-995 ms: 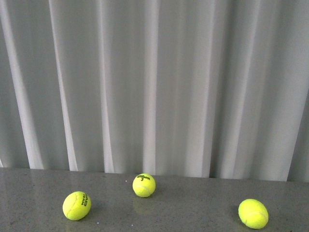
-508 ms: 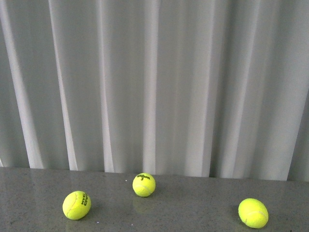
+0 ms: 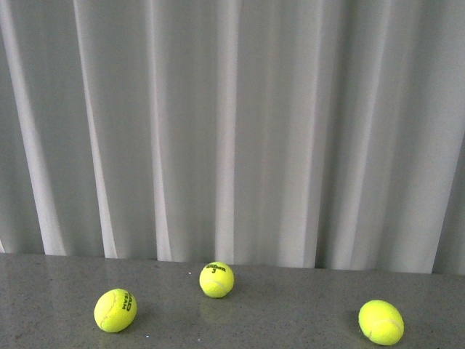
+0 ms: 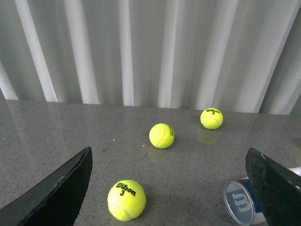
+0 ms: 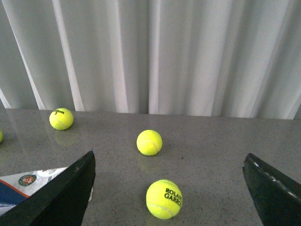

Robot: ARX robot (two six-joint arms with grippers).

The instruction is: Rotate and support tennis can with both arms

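Fig.: The can lies on its side on the table, just beside one finger of the left gripper. Long axis level; lid end w/ white W faces the left wrist cam. We see most of its body hidden by that finger & cut off at the frame edge. Left gripper & right gripper both spread wide, holding nothing. Front cam: balls at 7, 6 & 5 o'clock.

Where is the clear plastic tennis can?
The clear plastic tennis can lies on its side on the grey table, close beside one finger of the left end effector; the front view misses it.
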